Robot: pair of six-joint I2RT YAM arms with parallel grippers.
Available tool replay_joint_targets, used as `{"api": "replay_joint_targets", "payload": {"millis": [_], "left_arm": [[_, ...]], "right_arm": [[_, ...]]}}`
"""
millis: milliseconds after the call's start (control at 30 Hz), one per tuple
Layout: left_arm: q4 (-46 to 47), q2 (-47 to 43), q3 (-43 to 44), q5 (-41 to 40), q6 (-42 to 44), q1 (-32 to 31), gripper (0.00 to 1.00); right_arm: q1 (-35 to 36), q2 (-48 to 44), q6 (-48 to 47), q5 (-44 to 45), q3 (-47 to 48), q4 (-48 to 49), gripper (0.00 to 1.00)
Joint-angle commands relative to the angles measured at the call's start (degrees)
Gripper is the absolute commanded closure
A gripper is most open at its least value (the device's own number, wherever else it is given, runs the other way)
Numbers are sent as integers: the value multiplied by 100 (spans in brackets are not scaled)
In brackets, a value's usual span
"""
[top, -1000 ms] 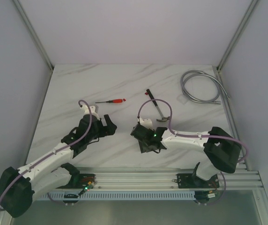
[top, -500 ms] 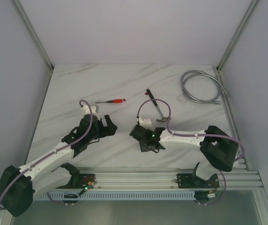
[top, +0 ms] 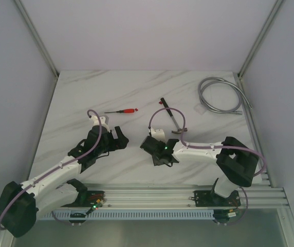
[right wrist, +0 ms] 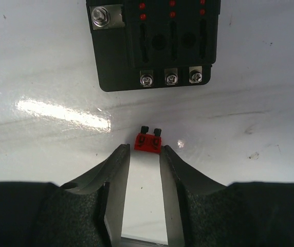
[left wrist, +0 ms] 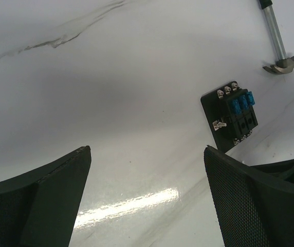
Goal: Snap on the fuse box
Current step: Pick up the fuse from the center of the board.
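Red fuse [right wrist: 148, 142] sits at the narrowed jaws of the right gripper [right wrist: 145, 150], whether pinched we cannot tell, bound, we judge, for the fuse box [right wrist: 152, 41]; left gripper [left wrist: 147, 150] spread wide.

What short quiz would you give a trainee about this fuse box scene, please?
1. True or false: the left pincer is gripping the fuse box.
2. The loose fuse lying at the tips of the right pincer is: A blue, B red, C yellow?
3. Fill in: in the left wrist view, the tool lying beyond the fuse box is a ___.
Key: 1 false, its jaws stand wide open, apart from the box; 2 B; 3 hammer.
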Motion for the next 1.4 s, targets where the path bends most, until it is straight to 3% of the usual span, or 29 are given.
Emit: {"api": "replay_joint_targets", "payload": {"millis": [0, 167, 367, 867, 1100, 1367], "left_arm": [[-10, 6, 2, 77, -20, 34, 0], [-14, 15, -1, 98, -23, 35, 0], [-14, 32, 1, 127, -39, 36, 0], [-12, -29, -25, 151, -51, 34, 0], [-19, -55, -28, 156, -50, 34, 0], [-19, -42, -22, 244, -93, 34, 0]], "right_arm": [[25, 187, 18, 199, 148, -207, 65], [25, 180, 70, 241, 140, -265, 67], [30, 256, 223, 282, 201, -336, 59], [26, 293, 748, 369, 219, -238, 58], [27, 320, 849, 369, 195, -323, 62], [29, 263, 832, 392, 175, -366, 72]]}}
